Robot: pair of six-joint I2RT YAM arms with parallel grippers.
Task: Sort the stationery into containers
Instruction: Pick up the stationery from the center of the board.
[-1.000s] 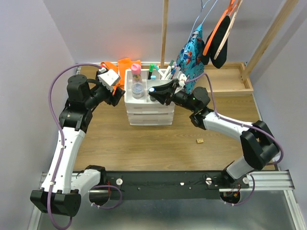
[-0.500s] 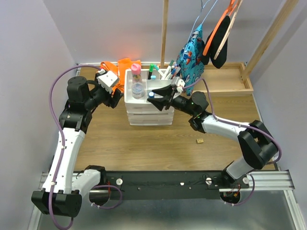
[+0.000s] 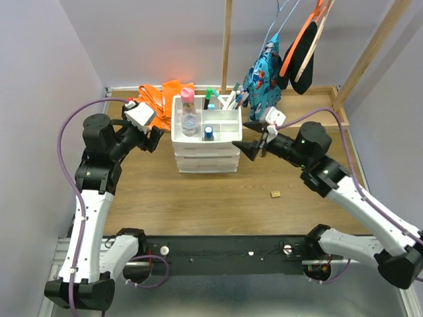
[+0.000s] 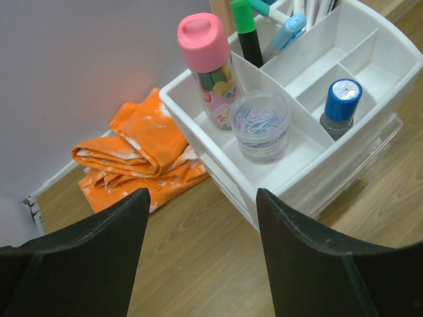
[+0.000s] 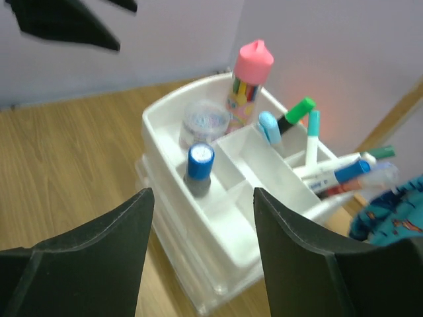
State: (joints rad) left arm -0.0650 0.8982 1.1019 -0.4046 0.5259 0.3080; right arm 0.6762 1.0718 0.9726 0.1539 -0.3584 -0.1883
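The white drawer unit (image 3: 205,146) stands at the table's back centre. In its top tray (image 4: 301,162) are a pink-capped tube (image 4: 206,59), a clear round jar (image 4: 262,125) of paper clips, a blue-capped item (image 5: 199,168) upright in a small compartment, a green highlighter (image 5: 295,112) and several white markers (image 5: 334,173). A tan block (image 3: 275,194) lies on the wood to the right. My right gripper (image 3: 254,137) is open and empty just right of the unit. My left gripper (image 3: 156,137) is open and empty at the unit's left side.
An orange cloth (image 3: 156,98) is bunched behind the unit's left corner. A wooden frame tray (image 3: 317,111) sits at the back right. Patterned and black fabric items (image 3: 266,72) hang over the unit's right rear. Wooden posts (image 3: 227,39) rise at the back.
My right gripper has opened and pulled back to the right from over the top tray, leaving the blue-capped item standing in its compartment. The left arm has drawn slightly left.
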